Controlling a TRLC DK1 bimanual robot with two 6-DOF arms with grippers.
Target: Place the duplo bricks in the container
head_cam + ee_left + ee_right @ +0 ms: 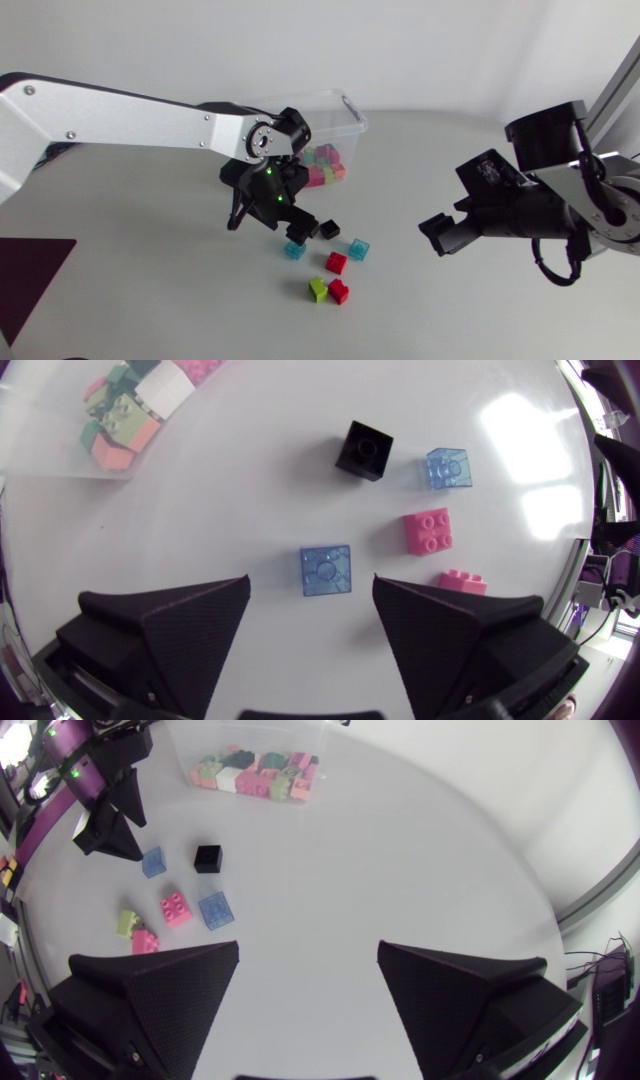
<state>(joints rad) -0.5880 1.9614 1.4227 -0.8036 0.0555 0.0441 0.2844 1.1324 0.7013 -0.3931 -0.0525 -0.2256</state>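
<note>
Smooth white table (240,500) could let the blue brick (326,570) skid away ahead of the left gripper (311,585), whose fingers stand apart.

In the head view, the left arm (130,120) crosses the container (350,118) in the upper middle of the frame and hides its left part. The bricks inside (325,165) are too small to count. The right arm (560,205) is cut off by the right edge.

In the left wrist view, only 1 corner of the container (60,465) shows. 1 pink brick (462,580) is half hidden behind a finger (470,645) of the left gripper (311,578).

In the right wrist view, a pink brick (145,941) beside the green brick (126,923) lies partly behind a finger (150,1005) of the right gripper (309,945).
</note>
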